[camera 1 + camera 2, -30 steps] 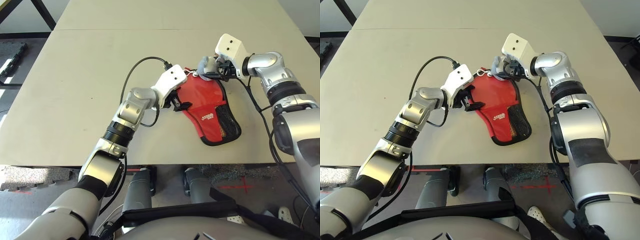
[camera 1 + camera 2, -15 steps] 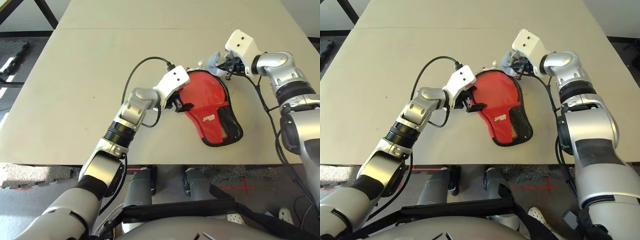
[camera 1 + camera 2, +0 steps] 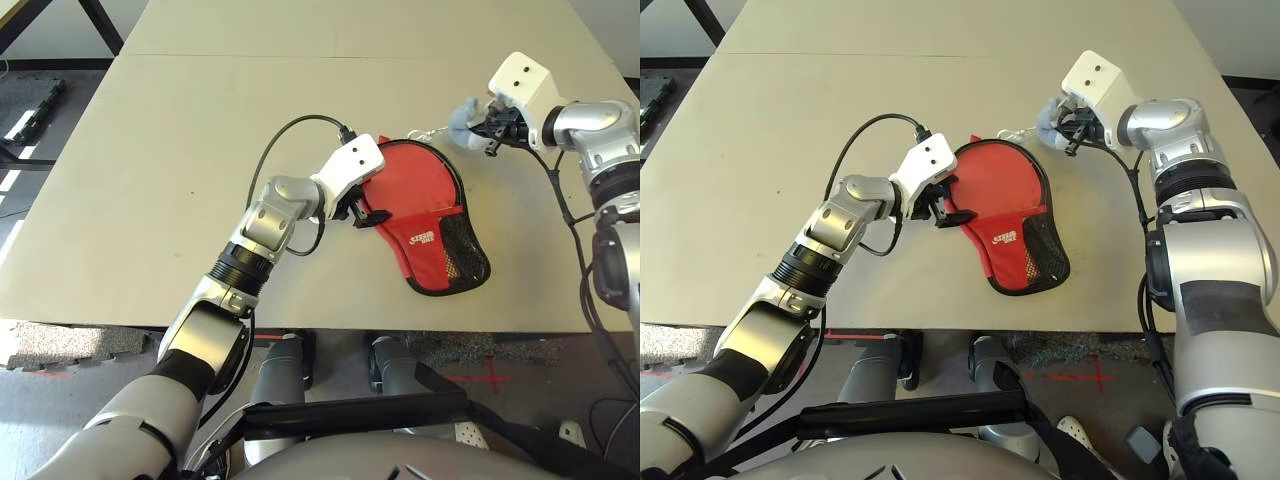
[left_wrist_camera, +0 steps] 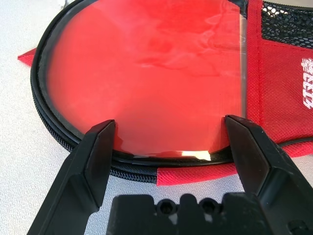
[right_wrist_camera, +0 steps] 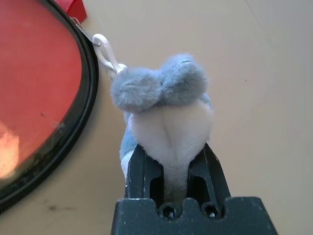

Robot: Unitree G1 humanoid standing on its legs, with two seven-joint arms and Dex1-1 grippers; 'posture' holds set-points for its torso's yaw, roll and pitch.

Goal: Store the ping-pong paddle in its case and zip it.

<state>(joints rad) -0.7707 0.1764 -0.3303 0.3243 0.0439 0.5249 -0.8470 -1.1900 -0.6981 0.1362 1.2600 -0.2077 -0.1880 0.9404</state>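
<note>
The red case [image 3: 425,245] lies flat on the table, its logo and black mesh pocket at the near end. Inside its black zip edging shows the glossy red face of the ping-pong paddle [image 4: 146,73]; the handle is hidden under the fabric. My left gripper [image 4: 169,125] is open at the case's left edge, its fingers [image 4: 98,152] straddling the rim of the zip. To the right of the case's far edge, my right gripper [image 5: 171,161] is shut on a fluffy grey and white ball [image 5: 161,98]. A white clip [image 5: 105,49] joins the ball to the zip pull.
A black cable [image 3: 275,140] loops from my left wrist over the table to the left of the case. A seam [image 3: 200,57] crosses the beige tabletop at the far side. The front table edge [image 3: 350,328] runs just past the case's near end.
My right gripper has moved right and away from the case's far edge with the fluffy ball, drawing the zip pull along. The case's round end now lies flatter. My left gripper stays at the left edge.
</note>
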